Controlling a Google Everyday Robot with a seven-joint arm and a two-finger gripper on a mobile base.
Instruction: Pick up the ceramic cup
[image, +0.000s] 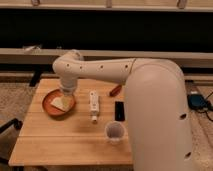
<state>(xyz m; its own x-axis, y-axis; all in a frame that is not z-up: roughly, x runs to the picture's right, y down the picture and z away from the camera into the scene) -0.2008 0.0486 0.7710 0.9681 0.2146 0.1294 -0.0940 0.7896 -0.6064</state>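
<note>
Left to right on the wooden table (45, 145): orange plate (49, 106), with the gripper (63, 99) well above it, open or closed cannot be told; white tube-like item (93, 105); small red item (115, 90); flat black item (119, 110). The ceramic cup (115, 131) stands upright near the front edge, well apart from the gripper and untouched. Progress, as judged: nothing done yet; reach, grasp and lift all remain.

The single camera sits high at the near side of the wooden table (50, 145), looking forward and down across it toward a dark wall behind. The arm (155, 110) fills the right foreground close to the lens and reaches away left to the gripper (65, 96) over the orange plate (49, 101).
</note>
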